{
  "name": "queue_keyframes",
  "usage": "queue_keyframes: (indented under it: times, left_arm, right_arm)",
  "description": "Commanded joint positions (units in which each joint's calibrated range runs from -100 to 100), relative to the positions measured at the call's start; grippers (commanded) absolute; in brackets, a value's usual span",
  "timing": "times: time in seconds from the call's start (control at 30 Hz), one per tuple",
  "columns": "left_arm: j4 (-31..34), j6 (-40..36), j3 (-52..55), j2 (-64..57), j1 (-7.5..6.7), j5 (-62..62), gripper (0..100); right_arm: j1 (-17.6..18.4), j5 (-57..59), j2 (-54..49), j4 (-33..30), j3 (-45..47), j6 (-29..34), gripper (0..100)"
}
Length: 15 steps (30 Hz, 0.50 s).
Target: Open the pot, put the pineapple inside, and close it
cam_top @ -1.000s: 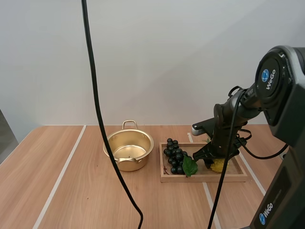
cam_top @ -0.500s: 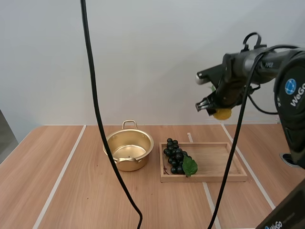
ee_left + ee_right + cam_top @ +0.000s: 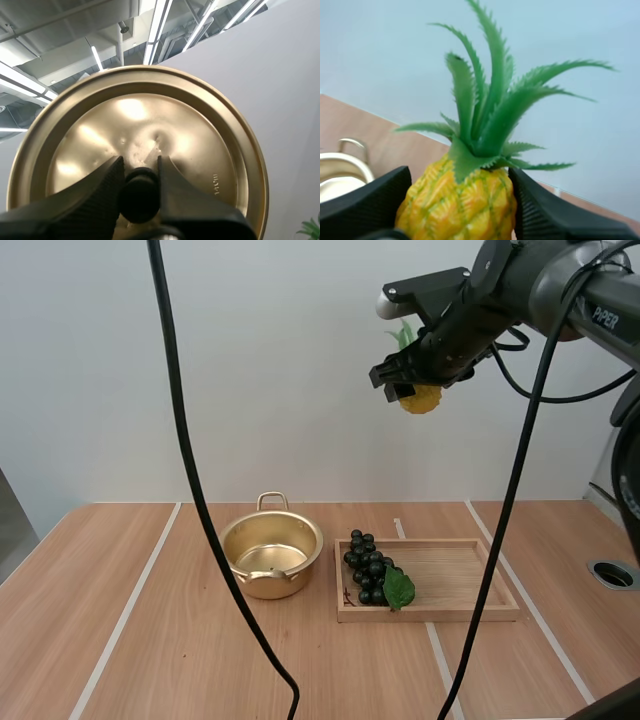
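The open pot (image 3: 271,555) stands lidless; its brass-coloured lid (image 3: 200,150) is held by the left gripper (image 3: 139,172), fingers clamped on the dark knob (image 3: 139,197); the pineapple (image 3: 421,398) hangs high above and right of the pot, pinched across its body by the right gripper (image 3: 457,180); it looks light, stiff and bumpy, so the body grips better than the leaves

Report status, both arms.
Left gripper shut on lid knob. Right gripper shut on pineapple, high above table. Pot open, nothing blocking it.
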Motion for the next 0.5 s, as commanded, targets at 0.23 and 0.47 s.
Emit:
queue_keyframes:
  times: [0.23, 0.47]
  left_arm:
    - [-1.0, -0.3, -5.2, -0.3, 0.05, 8.9, 0]
    - [2.9, -1.0, -9.5, -0.3, 0.05, 18.8, 0]
  right_arm:
    - [7.3, 8.4, 1.7, 0.8, -1.7, -3.4, 0]
    - [11.7, 11.5, 8.4, 0.8, -1.7, -4.0, 0]
